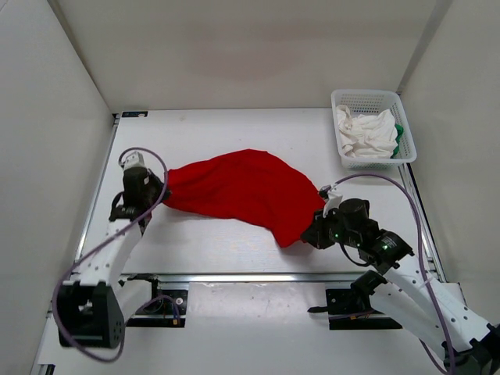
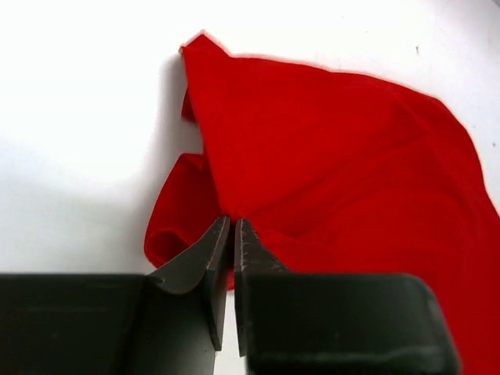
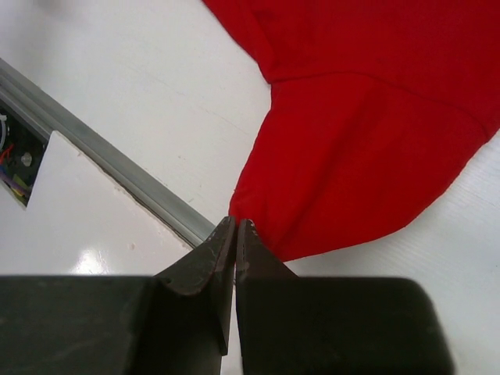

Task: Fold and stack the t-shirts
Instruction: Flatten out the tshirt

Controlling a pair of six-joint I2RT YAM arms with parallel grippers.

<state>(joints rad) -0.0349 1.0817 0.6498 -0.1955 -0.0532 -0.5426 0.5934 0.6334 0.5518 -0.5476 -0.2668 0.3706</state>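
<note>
The left gripper (image 2: 233, 225) is at the red t-shirt's left edge, jaws nearly together. The right gripper (image 3: 235, 224) is clamped tight on the opposite corner.

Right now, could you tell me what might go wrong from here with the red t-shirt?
1. The right gripper pinches only a thin edge of the red t-shirt at its tips, so the cloth may slip out when pulled.
2. The cloth is bunched beside the left gripper, so a fold could come out crooked.
3. The right gripper is near the metal rail and might catch it.
</note>
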